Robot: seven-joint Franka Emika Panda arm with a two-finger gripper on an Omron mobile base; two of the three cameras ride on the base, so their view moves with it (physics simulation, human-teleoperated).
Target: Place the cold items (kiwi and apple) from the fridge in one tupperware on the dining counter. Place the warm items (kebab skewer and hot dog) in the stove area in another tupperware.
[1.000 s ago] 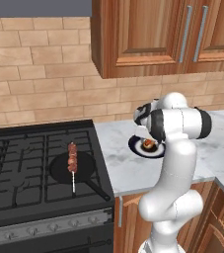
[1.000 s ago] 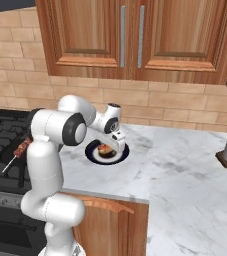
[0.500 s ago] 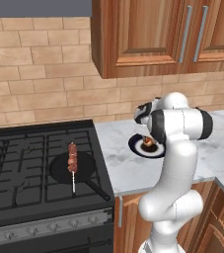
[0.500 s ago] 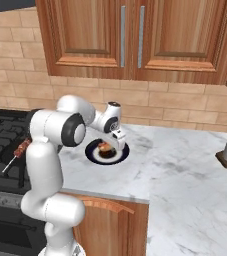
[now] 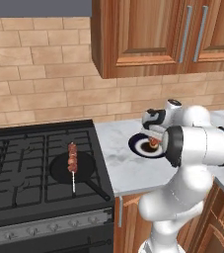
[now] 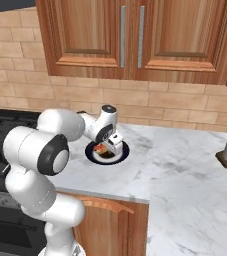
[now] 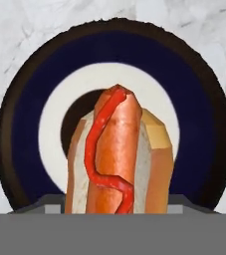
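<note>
- One hot dog in a pale bun with a wavy red line of ketchup along the sausage (image 7: 118, 159) is held in my gripper just above the round plate with a dark blue band, white ring and dark centre (image 7: 30, 99), and it runs lengthwise straight up the hand view.
- My two-finger gripper (image 6: 111, 146) hangs low over that plate, on the white marbled stone counter (image 6: 185, 175) to the right of the stove.
- My fingers sit to either side of the bun (their tips are hidden at the bottom of the hand view), and they hold it between them.
- From the left base view my gripper (image 5: 154, 142) covers part of the hot dog (image 5: 154, 144), with the plate's dark rim (image 5: 135, 147) showing beside it.
- From the right base view the hot dog (image 6: 102, 149) peeks out just left of my fingers, just above the plate (image 6: 122, 152).
- Well apart from the plate, the kebab skewer of brown meat chunks on a thin pale stick (image 5: 73, 162) rests across a round black frying pan (image 5: 59, 170) on the black gas stove (image 5: 15, 163).
- Brown wooden wall cabinets (image 6: 135, 40) hang above the counter, against a tan brick wall (image 5: 34, 74).
</note>
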